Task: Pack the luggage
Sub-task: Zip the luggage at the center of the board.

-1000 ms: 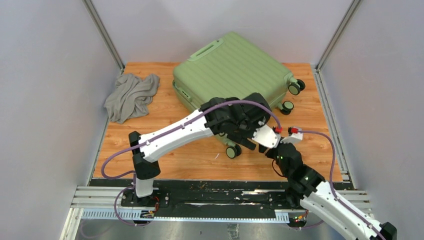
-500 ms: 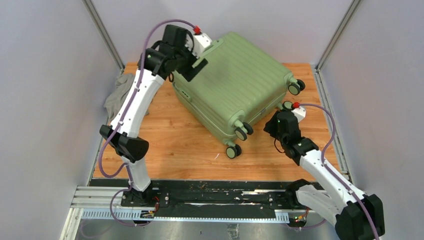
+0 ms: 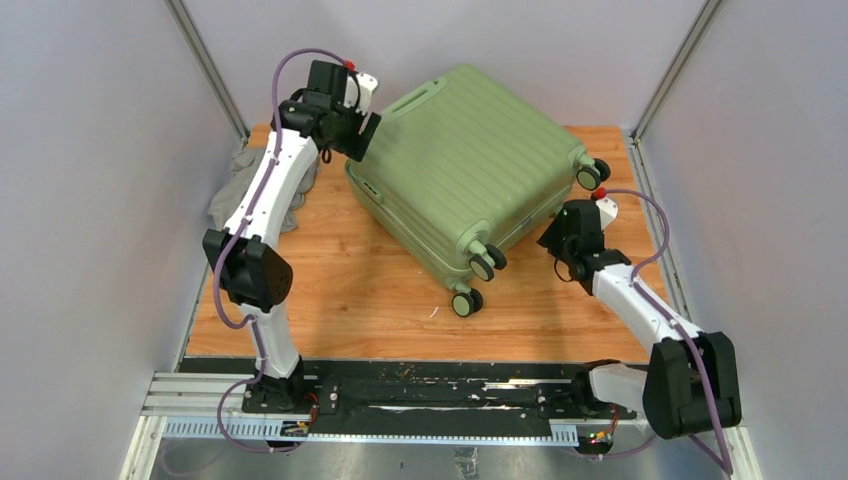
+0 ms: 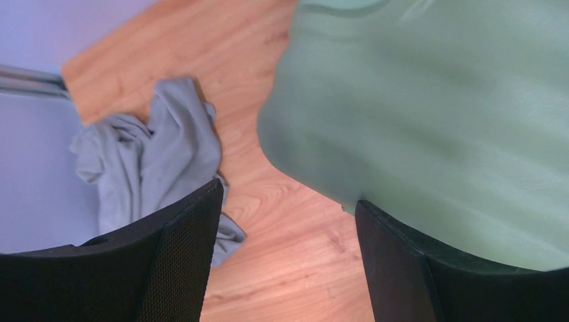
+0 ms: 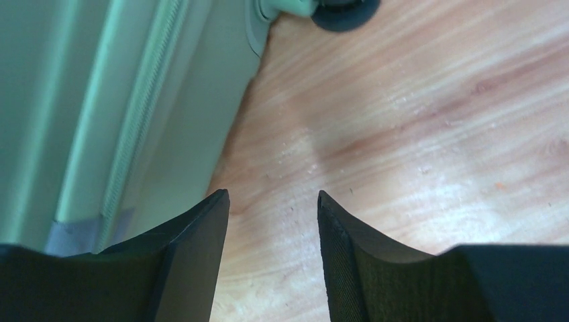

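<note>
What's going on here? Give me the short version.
Two robot arms are working on a green suitcase that lies shut on the wooden table. The left gripper hovers open at the suitcase's far left corner, near the top handle, gripping nothing. The right gripper sits low beside the wheel end, also open and empty. A grey cloth lies crumpled on the table left of the suitcase, not packed yet.

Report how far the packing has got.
Done: nothing; the luggage lies shut and the grey cloth lies on the table beside it. In hand: the left gripper hovers open at the case's far-left corner, the right gripper open by the wheels, both empty. Left: open the case, load the cloth, close it.
</note>
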Motion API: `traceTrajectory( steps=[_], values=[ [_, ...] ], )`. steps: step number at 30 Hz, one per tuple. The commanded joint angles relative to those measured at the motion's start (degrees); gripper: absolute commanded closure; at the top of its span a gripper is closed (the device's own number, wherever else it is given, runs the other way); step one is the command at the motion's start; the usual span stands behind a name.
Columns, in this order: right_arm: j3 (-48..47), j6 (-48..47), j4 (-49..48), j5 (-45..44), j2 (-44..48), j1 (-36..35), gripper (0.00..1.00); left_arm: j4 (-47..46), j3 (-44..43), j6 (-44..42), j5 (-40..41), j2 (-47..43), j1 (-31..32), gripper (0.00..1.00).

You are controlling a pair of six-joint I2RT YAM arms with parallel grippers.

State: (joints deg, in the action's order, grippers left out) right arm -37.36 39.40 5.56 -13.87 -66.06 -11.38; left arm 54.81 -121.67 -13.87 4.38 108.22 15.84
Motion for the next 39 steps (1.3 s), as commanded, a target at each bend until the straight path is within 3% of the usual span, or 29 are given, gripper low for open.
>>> traceTrajectory(
  steps=[1,13,20,25,32,36,39],
  values=[
    [-4.8,-1.7,-2.6,1.8,-3.8,2.2,0.46,-5.1,8.7,1.7,-2.3,-1.6,-0.9,0.23],
    [-5.1,-0.6,-4.9,3.9,-7.4,2.7,0.49,-15.6,20.8,8.1,-11.0,0.6,-9.4,0.35],
    [-4.2,-0.9,-4.9,4.5,-6.7,2.7,0.51,-23.2,21.7,13.5,-17.7,4.2,-11.4,0.35],
    [-2.6,-0.8,-4.9,4.6,-5.0,2.7,0.53,-29.6,22.7,22.6,-23.8,7.0,-14.2,0.36],
    [-1.5,0.0,-5.1,5.7,-4.4,2.7,0.55,-34.3,24.1,24.7,-26.8,10.3,-14.7,0.38],
    [-2.1,0.1,-5.0,5.4,-5.5,2.7,0.56,-34.2,24.2,23.8,-26.0,12.0,-14.7,0.45],
    [-3.7,-0.1,-7.4,4.9,-7.7,2.7,0.56,-34.1,26.6,21.8,-24.5,11.2,-14.7,0.58]
  ],
)
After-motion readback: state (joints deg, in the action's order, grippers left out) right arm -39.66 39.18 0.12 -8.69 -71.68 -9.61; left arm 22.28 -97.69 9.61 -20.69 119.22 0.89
